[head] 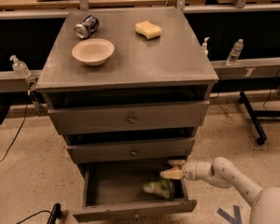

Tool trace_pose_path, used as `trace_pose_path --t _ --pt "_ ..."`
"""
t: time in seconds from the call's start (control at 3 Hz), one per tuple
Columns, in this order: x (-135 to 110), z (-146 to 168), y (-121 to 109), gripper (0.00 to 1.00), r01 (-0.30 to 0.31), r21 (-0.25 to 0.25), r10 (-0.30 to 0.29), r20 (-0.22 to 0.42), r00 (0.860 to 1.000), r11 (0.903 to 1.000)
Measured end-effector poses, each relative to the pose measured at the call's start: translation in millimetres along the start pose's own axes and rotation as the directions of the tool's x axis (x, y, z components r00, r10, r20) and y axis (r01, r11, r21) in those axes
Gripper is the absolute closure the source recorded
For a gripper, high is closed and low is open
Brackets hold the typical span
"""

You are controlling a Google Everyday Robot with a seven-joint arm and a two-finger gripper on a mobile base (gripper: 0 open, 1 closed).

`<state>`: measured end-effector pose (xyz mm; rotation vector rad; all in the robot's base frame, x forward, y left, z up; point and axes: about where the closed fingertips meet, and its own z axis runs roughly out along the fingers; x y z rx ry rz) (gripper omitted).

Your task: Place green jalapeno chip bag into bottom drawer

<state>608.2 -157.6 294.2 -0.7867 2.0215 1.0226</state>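
The green jalapeno chip bag (158, 187) lies crumpled on the floor of the bottom drawer (130, 213), at its right side. The drawer is pulled out, with its low front panel toward the camera. My gripper (173, 168) reaches in from the right, just above and right of the bag, under the middle drawer's front. Its fingers (171, 174) are spread apart with nothing between them. The white arm runs off to the lower right.
On the cabinet top (177, 64) stand a white bowl (93, 51), a tipped soda can (86, 26) and a yellow sponge (148, 29). The two upper drawers (130, 119) are slightly open. Bottles (235, 52) sit on rails at both sides. A black stand leg (252, 118) is at the right.
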Motion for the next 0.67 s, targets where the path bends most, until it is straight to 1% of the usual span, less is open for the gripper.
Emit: trace_pose_path --t 0.33,0.67 --pt "0.2 2.2 1.2 0.00 0.000 -0.004 0.000 0.000 1.000 1.0000" --pt "0.2 2.3 1.3 0.00 0.000 -0.004 0.000 -0.001 1.000 1.0000"
